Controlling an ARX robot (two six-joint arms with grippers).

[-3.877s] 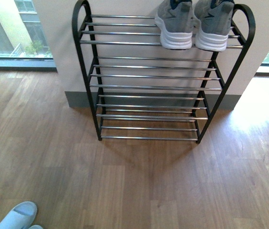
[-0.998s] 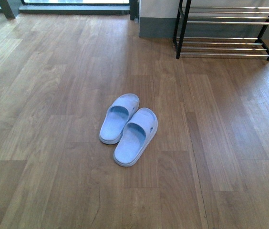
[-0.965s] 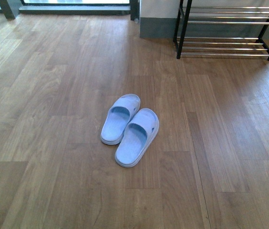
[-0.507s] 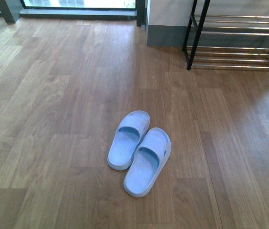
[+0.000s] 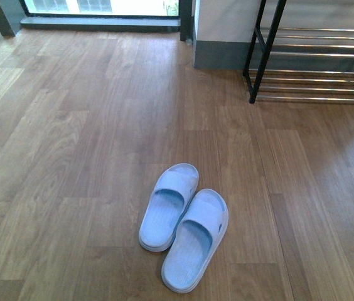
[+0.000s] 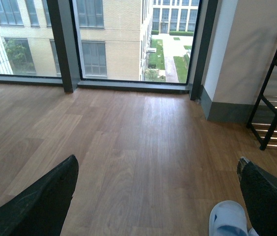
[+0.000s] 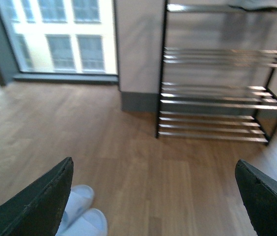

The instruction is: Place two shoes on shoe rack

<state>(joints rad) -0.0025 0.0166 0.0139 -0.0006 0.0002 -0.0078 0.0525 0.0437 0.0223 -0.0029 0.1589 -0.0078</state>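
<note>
Moved: slippers [image 5: 169, 207] sit closer in the front view, shoe rack [image 5: 264, 53] also nearer, at 2 o'clock.
Slippers: smooth pale-blue rubber pair, touching, at 6 o'clock on wood-plank floor [image 5: 70, 157].
Rack: black frame, shiny chrome rods.
Grippers: left gripper [image 6: 157, 161] and right gripper [image 7: 154, 163] both spread wide, empty.

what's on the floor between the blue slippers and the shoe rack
Only bare wood floor separates the slippers from the shoe rack, front view.
</note>
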